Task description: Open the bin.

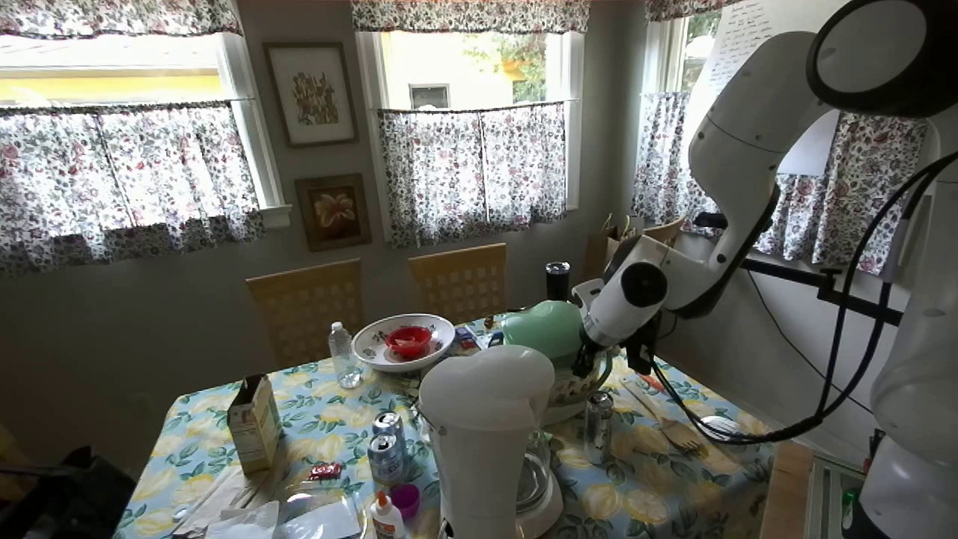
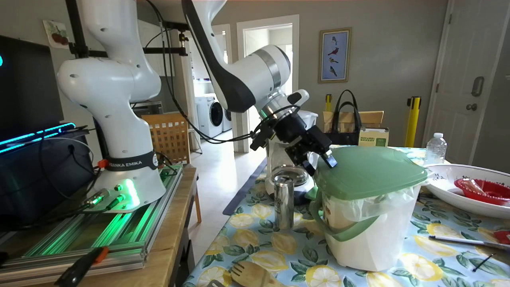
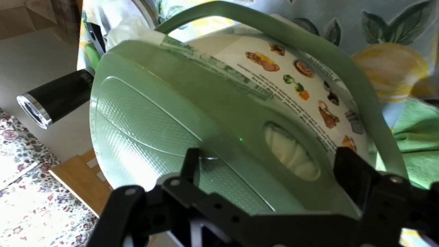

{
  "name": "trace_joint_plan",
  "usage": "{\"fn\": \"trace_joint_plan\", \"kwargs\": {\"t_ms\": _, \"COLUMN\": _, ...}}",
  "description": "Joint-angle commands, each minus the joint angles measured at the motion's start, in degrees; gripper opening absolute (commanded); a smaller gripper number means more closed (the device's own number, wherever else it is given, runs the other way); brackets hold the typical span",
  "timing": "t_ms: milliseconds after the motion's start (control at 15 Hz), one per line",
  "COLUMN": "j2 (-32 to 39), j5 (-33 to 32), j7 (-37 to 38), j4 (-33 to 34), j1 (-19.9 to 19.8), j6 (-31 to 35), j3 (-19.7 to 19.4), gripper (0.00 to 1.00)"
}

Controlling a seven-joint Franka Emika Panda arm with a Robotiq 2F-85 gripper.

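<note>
One claw (image 3: 268,154), jaws apart, at one bin (image 2: 368,241); three cans (image 1: 599,434), one beside it

FREE: air above lid (image 2: 370,171) | OBSTACLES: 1 can (image 2: 284,205) near bin (image 2: 368,243); coffee maker (image 1: 475,449) beyond can in an exterior view

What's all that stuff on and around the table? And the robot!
Bin: one, cream with green lid, on tablecloth
Tablecloth: one, blue lemon print, under bin
Coffee maker: one, white, near bin
Cans: three, silvery, on tablecloth
Bowls: two, red inside white, on tablecloth
Bottle: one, clear, beside bowls
Carton: one, yellowish, on tablecloth
Glue: one, white, beside cup
Cup: one, purple, beside glue
Tumbler: one, black, near bin
Wooden utensils: count unclear, tan, on tablecloth
Small clutter: uncountable, mixed, on tablecloth
Chairs: at least three, tan, around room
Tote: one, black, by chair
Robot arm: one, white, beside bin
Hand: one, black, open, at lid edge
</note>
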Motion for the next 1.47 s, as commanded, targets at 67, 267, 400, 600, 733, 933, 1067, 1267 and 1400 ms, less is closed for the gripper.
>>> {"fn": "trace_joint_plan", "kwargs": {"t_ms": 67, "j2": -2.0, "j5": 2.5, "j7": -2.8, "j4": -0.5, "j1": -0.3, "j6": 2.1, "j3": -0.7, "gripper": 1.00}}
{"fn": "trace_joint_plan", "kwargs": {"t_ms": 267, "j2": -2.7, "j5": 4.0, "j7": -4.5, "j4": -0.5, "j1": -0.4, "j6": 2.8, "j3": -1.2, "gripper": 1.00}}
{"fn": "trace_joint_plan", "kwargs": {"t_ms": 400, "j2": -3.3, "j5": 5.3, "j7": -5.6, "j4": -0.5, "j1": -0.4, "j6": 3.1, "j3": -1.6, "gripper": 1.00}}
{"fn": "trace_joint_plan", "kwargs": {"t_ms": 600, "j2": -4.3, "j5": 7.6, "j7": -7.8, "j4": -0.7, "j1": -0.4, "j6": 3.5, "j3": -1.9, "gripper": 1.00}}
{"fn": "trace_joint_plan", "kwargs": {"t_ms": 733, "j2": -4.8, "j5": 9.1, "j7": -9.4, "j4": -0.7, "j1": -0.4, "j6": 3.6, "j3": -1.9, "gripper": 1.00}}
{"fn": "trace_joint_plan", "kwargs": {"t_ms": 933, "j2": -5.8, "j5": 10.7, "j7": -11.3, "j4": -0.9, "j1": -0.3, "j6": 3.8, "j3": -1.9, "gripper": 1.00}}
{"fn": "trace_joint_plan", "kwargs": {"t_ms": 1067, "j2": -6.3, "j5": 11.6, "j7": -12.6, "j4": -1.1, "j1": -0.3, "j6": 4.0, "j3": -1.9, "gripper": 1.00}}
{"fn": "trace_joint_plan", "kwargs": {"t_ms": 1267, "j2": -7.5, "j5": 12.1, "j7": -13.5, "j4": -1.4, "j1": -0.3, "j6": 4.4, "j3": -1.8, "gripper": 1.00}}
{"fn": "trace_joint_plan", "kwargs": {"t_ms": 1400, "j2": -7.9, "j5": 12.1, "j7": -13.7, "j4": -1.2, "j1": -0.3, "j6": 4.4, "j3": -1.8, "gripper": 1.00}}
